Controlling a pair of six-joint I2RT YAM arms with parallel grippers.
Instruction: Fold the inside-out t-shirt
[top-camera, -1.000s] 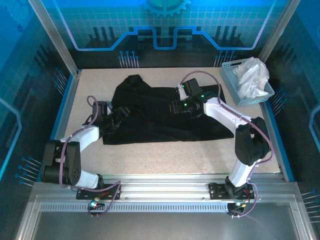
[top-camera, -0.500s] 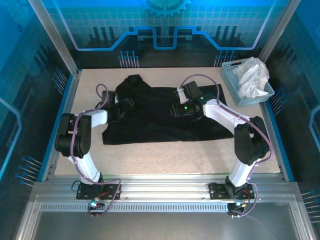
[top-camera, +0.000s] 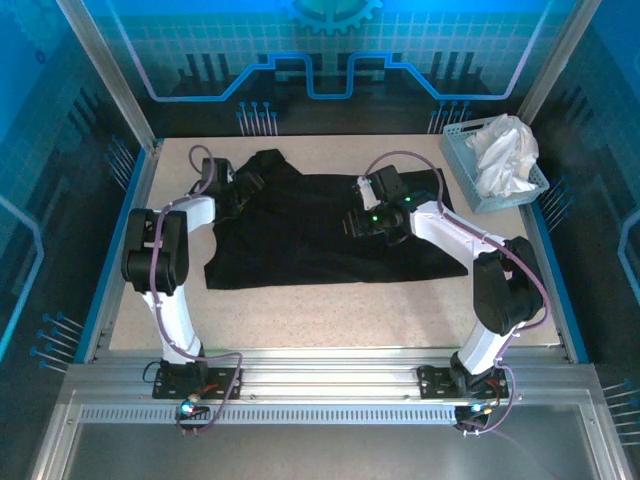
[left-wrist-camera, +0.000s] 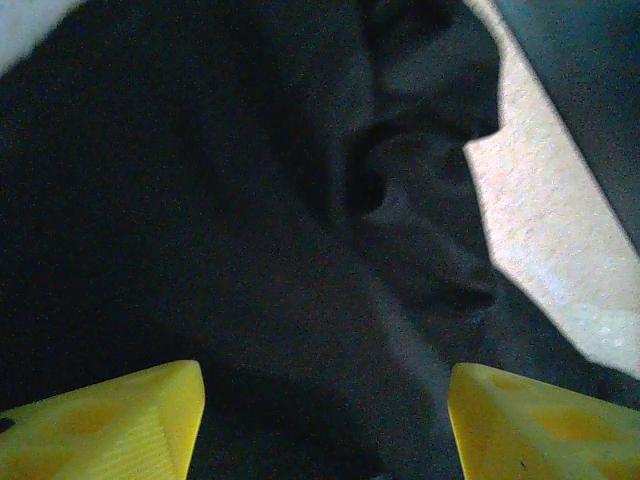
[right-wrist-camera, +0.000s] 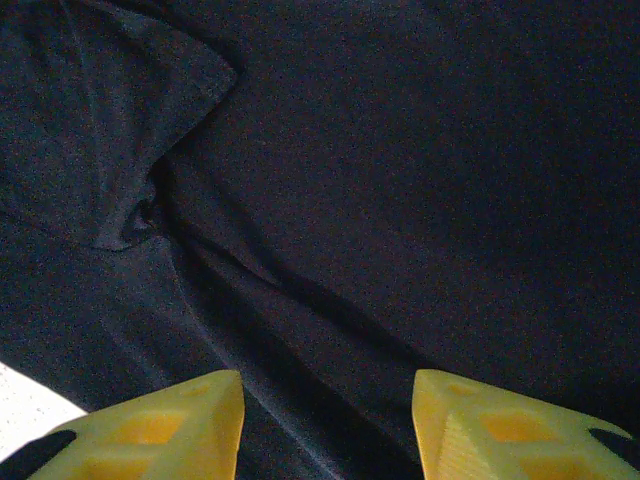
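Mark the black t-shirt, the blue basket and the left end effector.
black t-shirt (top-camera: 320, 235), top external view, middle of the spread body.
blue basket (top-camera: 456, 163), top external view, left wall.
left end effector (left-wrist-camera: 322, 395), left wrist view, midway between the yellow fingertips.

I have the left arm (top-camera: 155, 260) bent high at the elbow, the left gripper (top-camera: 243, 190) (left-wrist-camera: 322, 378) near the table's (top-camera: 330, 300) far left corner, fingers apart. The right arm (top-camera: 455, 235) reaches mid-table, the right gripper (top-camera: 358, 222) (right-wrist-camera: 328, 380) low, fingers apart.
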